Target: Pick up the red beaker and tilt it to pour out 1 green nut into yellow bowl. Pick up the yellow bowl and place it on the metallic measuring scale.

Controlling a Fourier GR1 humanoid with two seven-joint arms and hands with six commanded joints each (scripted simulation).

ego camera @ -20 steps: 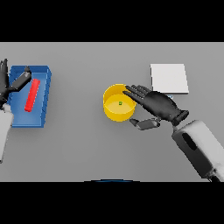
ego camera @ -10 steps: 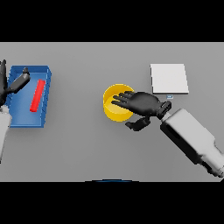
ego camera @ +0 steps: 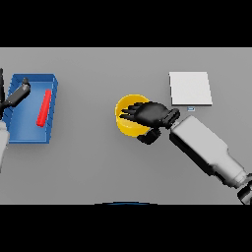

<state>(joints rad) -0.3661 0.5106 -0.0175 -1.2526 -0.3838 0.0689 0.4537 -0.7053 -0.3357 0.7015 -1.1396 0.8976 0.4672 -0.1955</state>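
Observation:
The yellow bowl (ego camera: 127,126) stands at the middle of the table. My right hand (ego camera: 150,114) lies over its right half, fingers stretched flat across the opening and the thumb (ego camera: 147,137) outside the near rim. The hand hides the bowl's inside, so no green nut shows. The red beaker (ego camera: 44,107) lies on its side in a blue tray (ego camera: 30,137) at the far left. My left hand (ego camera: 15,96) hovers open over the tray's left edge, apart from the beaker. The metallic measuring scale (ego camera: 190,88), a pale square plate, sits at the back right.
Bare grey table stretches between the tray and the bowl. A gap of about a hand's width separates the bowl from the scale. My right forearm (ego camera: 206,150) runs from the lower right towards the bowl.
My right hand has slid left, from beside the bowl's right rim to over its opening. The bowl has stayed put, but the beaker has shifted right in the tray and my left hand has drawn slightly left.

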